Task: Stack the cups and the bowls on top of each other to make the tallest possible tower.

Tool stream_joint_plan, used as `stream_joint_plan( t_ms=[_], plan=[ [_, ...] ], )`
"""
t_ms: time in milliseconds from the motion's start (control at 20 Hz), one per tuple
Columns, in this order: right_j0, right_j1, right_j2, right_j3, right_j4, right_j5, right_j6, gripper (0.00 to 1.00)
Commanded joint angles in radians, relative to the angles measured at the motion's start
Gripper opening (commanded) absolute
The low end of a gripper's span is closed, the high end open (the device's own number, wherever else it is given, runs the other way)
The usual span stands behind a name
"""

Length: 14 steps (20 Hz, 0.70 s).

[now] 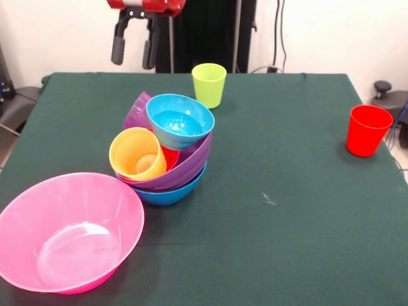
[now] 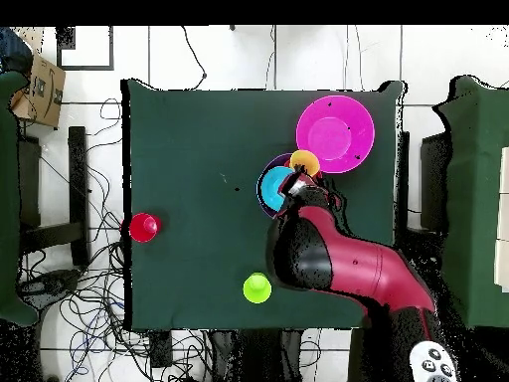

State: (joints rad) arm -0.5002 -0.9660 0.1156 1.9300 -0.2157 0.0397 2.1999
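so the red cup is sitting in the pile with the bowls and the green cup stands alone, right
Not quite. The front view shows the red cup standing alone near the table edge, well apart from the pile. The green cup does stand alone.

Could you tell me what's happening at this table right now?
The Sawyer's gripper hangs open and empty above the table's middle, holding nothing. Below it sits the tower: a blue bowl at the base, a purple bowl in it, then a yellow cup lying tilted and a light blue bowl on top. The lime green cup, red cup and pink bowl stand apart, unstacked.
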Motion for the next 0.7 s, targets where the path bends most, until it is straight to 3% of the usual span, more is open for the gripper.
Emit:
stream_joint_plan(
  t_ms=[50, 300, 350, 700],
  plan=[
    [-0.004, -0.021, 0.12, 0.079, 0.031, 0.156, 0.042, 1.0],
    [0.045, -0.02, 0.077, 0.086, 0.006, 0.165, 0.033, 1.0],
    [0.035, -0.018, 0.101, 0.103, 0.004, 0.143, 0.035, 1.0],
    [0.2, 0.001, -0.029, 0.12, 0.061, 0.095, 0.163, 1.0]
  ],
)
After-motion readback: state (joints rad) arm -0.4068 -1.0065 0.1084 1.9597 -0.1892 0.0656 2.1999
